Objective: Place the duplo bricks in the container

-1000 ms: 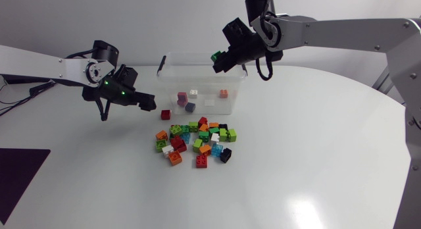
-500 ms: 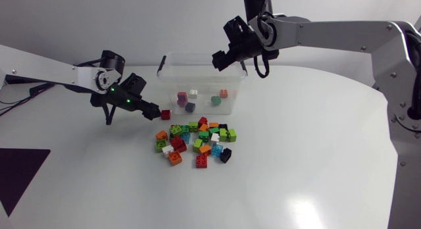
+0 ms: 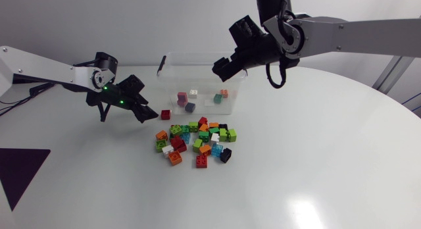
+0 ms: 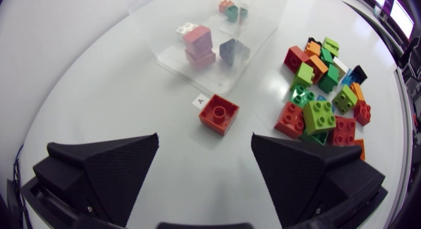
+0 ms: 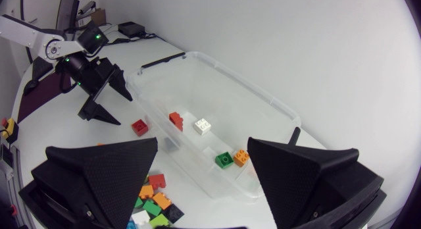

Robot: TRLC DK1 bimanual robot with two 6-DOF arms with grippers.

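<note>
The left end effector (image 4: 204,145), fingers spread and empty, hangs low over the white desk (image 3: 316,163); the right end effector (image 3: 222,68), likewise spread and empty, hovers above one end of the clear container (image 3: 168,63), which holds a few bricks. The brick pile (image 3: 197,142) lies before it. A lone red brick (image 4: 219,114) sits straight ahead of the left fingers, in line with their gap, the left arm nearer
</note>
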